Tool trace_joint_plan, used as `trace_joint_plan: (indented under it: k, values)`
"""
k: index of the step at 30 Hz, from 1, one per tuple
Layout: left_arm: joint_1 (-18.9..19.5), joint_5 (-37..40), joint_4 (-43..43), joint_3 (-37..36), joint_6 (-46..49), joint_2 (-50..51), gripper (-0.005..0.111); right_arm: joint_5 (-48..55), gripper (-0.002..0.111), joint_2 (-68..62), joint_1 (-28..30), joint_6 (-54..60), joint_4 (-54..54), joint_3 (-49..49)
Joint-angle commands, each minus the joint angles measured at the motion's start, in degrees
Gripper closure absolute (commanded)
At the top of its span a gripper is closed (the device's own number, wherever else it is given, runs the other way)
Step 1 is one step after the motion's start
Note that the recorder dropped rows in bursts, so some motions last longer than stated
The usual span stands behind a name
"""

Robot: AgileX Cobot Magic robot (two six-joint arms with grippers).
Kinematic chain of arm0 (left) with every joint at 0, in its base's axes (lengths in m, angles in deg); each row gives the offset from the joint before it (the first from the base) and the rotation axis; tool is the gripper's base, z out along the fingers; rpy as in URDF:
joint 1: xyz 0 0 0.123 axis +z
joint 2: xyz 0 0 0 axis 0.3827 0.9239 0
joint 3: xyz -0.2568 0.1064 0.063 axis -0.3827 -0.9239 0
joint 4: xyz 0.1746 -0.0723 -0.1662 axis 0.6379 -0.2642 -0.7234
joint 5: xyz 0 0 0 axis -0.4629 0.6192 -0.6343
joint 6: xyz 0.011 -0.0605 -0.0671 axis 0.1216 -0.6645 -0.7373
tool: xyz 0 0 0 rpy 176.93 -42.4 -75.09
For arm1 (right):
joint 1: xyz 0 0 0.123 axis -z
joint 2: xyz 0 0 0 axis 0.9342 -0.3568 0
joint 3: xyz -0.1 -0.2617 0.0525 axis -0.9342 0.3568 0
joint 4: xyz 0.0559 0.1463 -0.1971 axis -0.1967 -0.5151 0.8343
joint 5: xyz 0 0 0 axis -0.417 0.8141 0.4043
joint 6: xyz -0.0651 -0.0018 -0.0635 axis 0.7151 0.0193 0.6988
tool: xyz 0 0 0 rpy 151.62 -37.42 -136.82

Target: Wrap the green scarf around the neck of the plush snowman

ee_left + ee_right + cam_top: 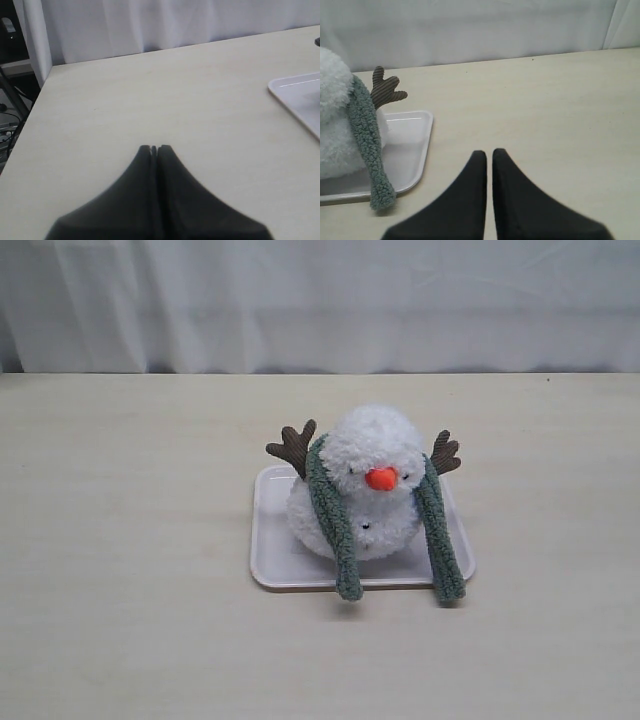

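The plush snowman [372, 445] sits on a white tray [272, 540], its orange nose facing the camera. The green scarf [333, 520] runs behind the snowman's neck [378, 502], and both ends hang down the front past the tray's near edge. Neither gripper shows in the exterior view. In the left wrist view my left gripper [153, 148] is shut over bare table, empty, with a tray corner [300, 95] off to one side. My right gripper [489, 152] is shut and empty, apart from the snowman [332, 120], with one scarf end [367, 135] hanging beside the tray [412, 145].
A white curtain [320, 300] hangs behind the pale wooden table [120, 540]. The table's side edge [30, 115] and some cables beyond it show in the left wrist view. A brown twig arm [385, 90] sticks out of the snowman.
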Motion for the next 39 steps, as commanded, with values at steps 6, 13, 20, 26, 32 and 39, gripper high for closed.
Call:
trace_joint_plan:
  k: [6,13,20,26,32,39]
  values:
    - [-0.5,-0.9,-0.2,-0.2,-0.1,0.3,0.107,0.2,0.104,0.2,0.2,1.5,0.4,0.2]
    - [-0.5,-1.1,-0.2,-0.2,-0.1,0.3,0.107,0.3,0.104,0.2,-1.5,2.6,0.4,0.2]
    - [-0.5,-1.0,-0.2,-0.2,-0.1,0.3,0.107,0.3,0.104,0.2,-1.4,2.6,0.1,0.2]
    - [-0.5,-1.0,-0.2,-0.2,-0.1,0.3,0.107,0.3,0.104,0.2,-1.4,2.6,0.1,0.2]
    - [-0.5,-1.0,-0.2,-0.2,-0.1,0.3,0.107,0.3,0.104,0.2,-1.3,2.5,-1.6,0.2]
    - [-0.5,-1.0,-0.2,-0.2,-0.1,0.3,0.107,0.3,0.104,0.2,-1.3,2.5,-1.6,0.2]
